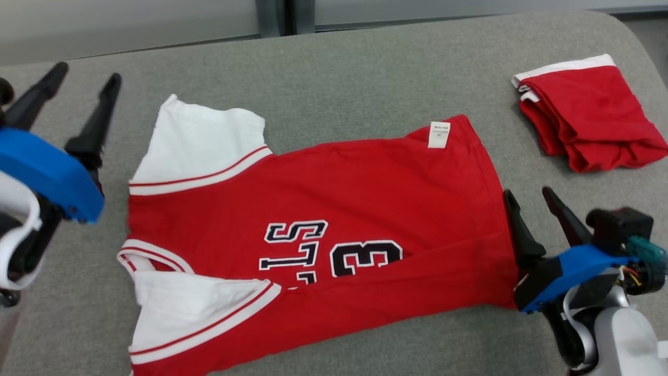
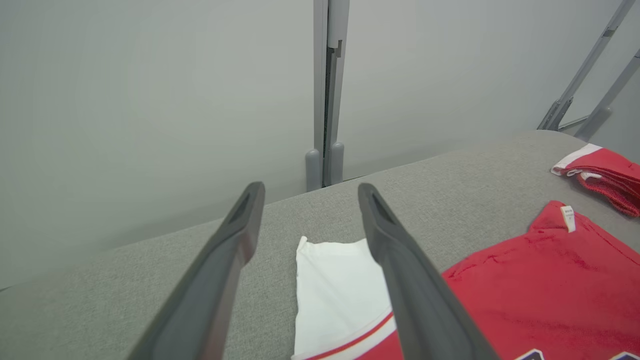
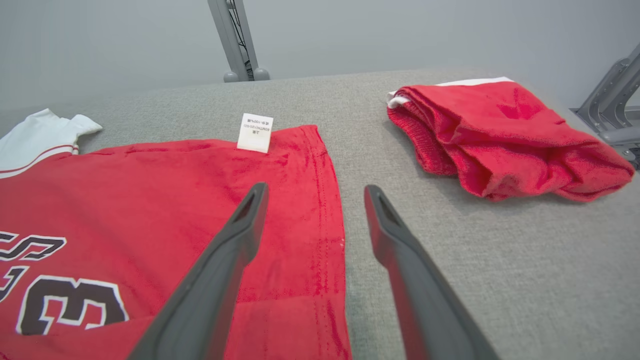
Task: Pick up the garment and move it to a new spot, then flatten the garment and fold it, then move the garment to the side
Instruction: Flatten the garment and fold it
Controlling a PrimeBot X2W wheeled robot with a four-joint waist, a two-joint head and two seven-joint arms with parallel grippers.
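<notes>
A red jersey (image 1: 334,193) with white sleeves and black-and-white lettering lies spread on the grey table (image 1: 339,73), collar to the left, hem to the right; its near edge is folded over the lettering. A white label (image 1: 439,134) sticks up at the far hem corner. My left gripper (image 1: 86,73) stands open to the left of the far white sleeve (image 2: 335,295), holding nothing. My right gripper (image 1: 529,193) is open at the jersey's hem edge (image 3: 320,230), one finger over the cloth and one over bare table.
A second red garment with white trim (image 1: 589,112) lies folded at the far right of the table, also in the right wrist view (image 3: 500,135). Grey wall panels and a metal post (image 2: 327,100) stand behind the table's far edge.
</notes>
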